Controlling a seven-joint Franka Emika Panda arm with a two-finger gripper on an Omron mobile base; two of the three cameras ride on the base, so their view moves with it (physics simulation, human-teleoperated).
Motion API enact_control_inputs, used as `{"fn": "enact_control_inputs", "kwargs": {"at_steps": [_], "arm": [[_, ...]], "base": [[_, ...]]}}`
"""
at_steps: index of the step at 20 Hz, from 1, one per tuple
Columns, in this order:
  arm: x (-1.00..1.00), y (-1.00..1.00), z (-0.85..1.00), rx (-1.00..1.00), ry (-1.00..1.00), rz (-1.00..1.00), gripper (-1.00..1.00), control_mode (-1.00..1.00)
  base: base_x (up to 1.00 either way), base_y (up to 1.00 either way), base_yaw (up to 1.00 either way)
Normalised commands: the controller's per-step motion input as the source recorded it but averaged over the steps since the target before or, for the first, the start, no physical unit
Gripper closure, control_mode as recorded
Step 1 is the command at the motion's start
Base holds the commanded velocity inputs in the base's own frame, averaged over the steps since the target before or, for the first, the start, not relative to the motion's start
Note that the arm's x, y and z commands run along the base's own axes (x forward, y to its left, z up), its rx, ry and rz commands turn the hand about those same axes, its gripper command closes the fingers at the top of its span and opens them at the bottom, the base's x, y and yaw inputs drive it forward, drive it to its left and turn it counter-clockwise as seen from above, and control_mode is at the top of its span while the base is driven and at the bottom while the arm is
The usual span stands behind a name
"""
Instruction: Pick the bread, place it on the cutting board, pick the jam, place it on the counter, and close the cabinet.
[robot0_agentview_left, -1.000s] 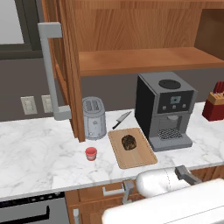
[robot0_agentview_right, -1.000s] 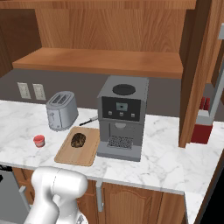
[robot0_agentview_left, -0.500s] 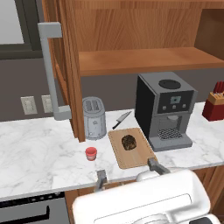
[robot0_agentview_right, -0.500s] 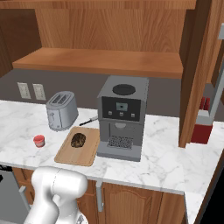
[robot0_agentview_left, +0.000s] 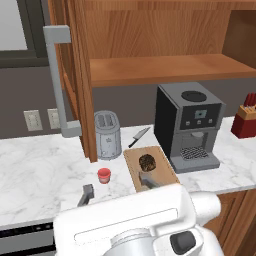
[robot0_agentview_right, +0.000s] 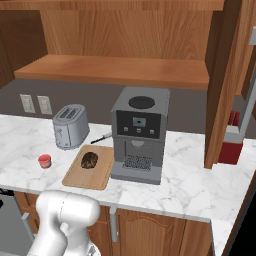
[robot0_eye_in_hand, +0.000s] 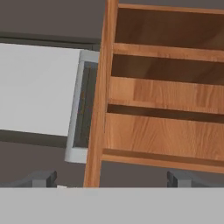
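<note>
Two dark fingertips (robot0_agentview_left: 86, 194) of the end effector (robot0_agentview_left: 116, 187) stand well apart with nothing between them, low in the left base view, raised in front of the tabletop (robot0_agentview_left: 35, 175). In the hand view the end effector (robot0_eye_in_hand: 111, 178) faces the open cabinet (robot0_eye_in_hand: 166, 100), looking at the edge of its left door (robot0_eye_in_hand: 97, 96) and the grey bar handle (robot0_eye_in_hand: 81, 105) beside it. The bread (robot0_agentview_left: 146, 161) lies on the cutting board (robot0_agentview_left: 161, 172), which rests flat on the tabletop just left of the coffee machine (robot0_agentview_left: 187, 125). The jam (robot0_agentview_left: 104, 175) stands on the tabletop left of the board, apart from it. A toaster (robot0_agentview_left: 107, 134) sits behind the jam, close to the door's lower edge, and a knife (robot0_agentview_left: 139, 137) lies between toaster and coffee machine. A red knife block (robot0_agentview_left: 245, 120) stands at the far right.
</note>
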Motion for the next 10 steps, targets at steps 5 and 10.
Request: {"fn": "enact_control_inputs", "kwargs": {"at_steps": [5,10], "arm": [[0.25,0.24,-0.05,0.00,0.00,0.00,-1.00,-1.00],[0.27,0.24,-0.07,0.00,0.00,0.00,-1.00,-1.00]], "base": [[0.00,0.00,0.00],[0.00,0.00,0.00]]}}
